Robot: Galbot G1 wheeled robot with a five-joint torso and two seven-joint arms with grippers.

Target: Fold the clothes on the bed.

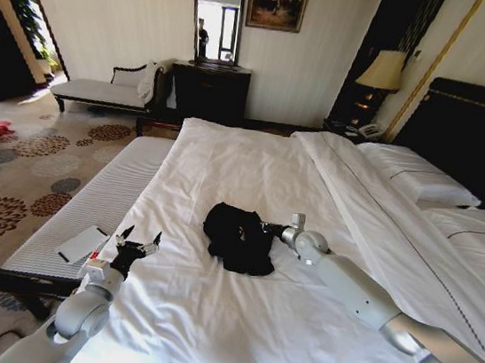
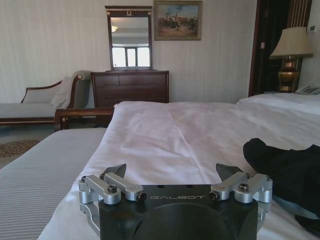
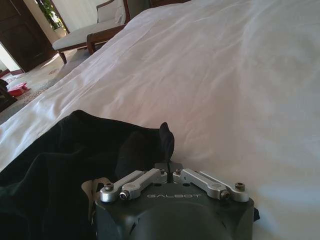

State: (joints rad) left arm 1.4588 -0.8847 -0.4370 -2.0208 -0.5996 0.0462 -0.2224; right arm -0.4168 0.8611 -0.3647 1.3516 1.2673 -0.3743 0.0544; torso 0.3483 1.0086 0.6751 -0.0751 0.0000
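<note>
Hotel bedroom, big white bed (image 1: 235, 306). Black T-shirt (image 1: 237, 235) crumpled mid-bed. Right claw (image 3: 167, 150) pinched closed on the shirt's edge. Left claw (image 1: 138, 243) hovers spread wide near the bed's left edge, holding nothing.

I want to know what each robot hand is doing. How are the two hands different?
The left gripper is open; the right gripper is pinched shut on the black T-shirt. The left gripper hangs near the bed's edge, apart from the shirt; the right gripper touches it. Both are dark with silver links.

Right gripper (image 3: 167, 145) fingertips (closed) buried in T-shirt (image 3: 60, 165).
</note>
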